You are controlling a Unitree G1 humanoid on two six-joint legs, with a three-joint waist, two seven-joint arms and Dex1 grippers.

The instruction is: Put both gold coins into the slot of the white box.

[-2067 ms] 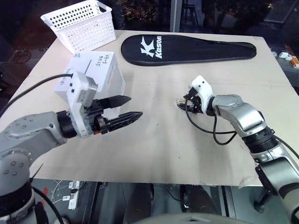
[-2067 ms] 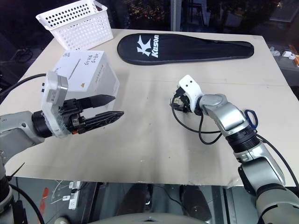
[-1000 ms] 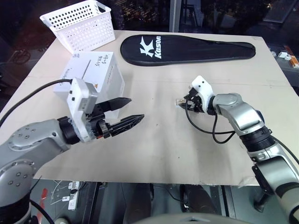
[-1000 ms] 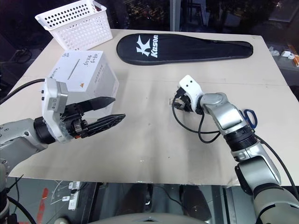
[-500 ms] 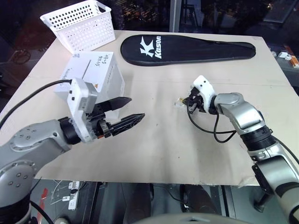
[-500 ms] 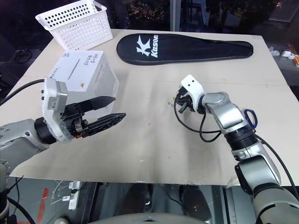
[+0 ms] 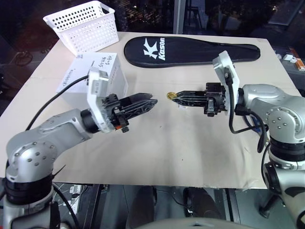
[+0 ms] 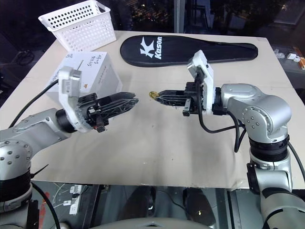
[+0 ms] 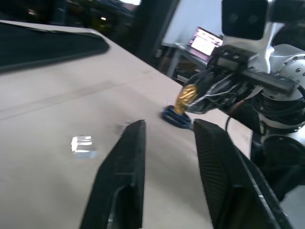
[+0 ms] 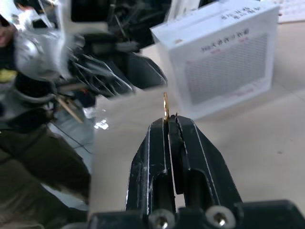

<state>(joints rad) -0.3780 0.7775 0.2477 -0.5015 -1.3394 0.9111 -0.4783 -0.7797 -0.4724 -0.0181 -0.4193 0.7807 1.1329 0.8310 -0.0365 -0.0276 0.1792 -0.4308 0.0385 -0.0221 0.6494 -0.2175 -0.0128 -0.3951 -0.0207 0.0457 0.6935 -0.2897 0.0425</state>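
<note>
Lifted off the surface (image 7: 157, 143) since a second ago: right claw (image 7: 172, 97), then low over the tabletop, now raised and levelled, pointing across toward the left claw (image 7: 151, 101), with a gold coin (image 7: 169, 96) pinched edge-on at its very tips; jaws pressed together on it. Left claw swung inward to meet it, tips near the coin but not touching, fingers (image 9: 127, 162) narrowed from their earlier wide gape yet visibly apart, holding nothing. Reads as a pick done and a hand-over being set up, the white box (image 7: 102, 71) sitting behind the left arm on the robot's left side of the surface, well apart from the coin; nothing yet in the slot.

Coin itself: tiny bright gold disc, thin as a sliver from the right wrist view (image 10: 165, 106), broad face glinting in the left wrist view (image 9: 185, 97); only a shallow bite on its rim, so likely easy to drop in a transfer. Second coin not made out with certainty.
</note>
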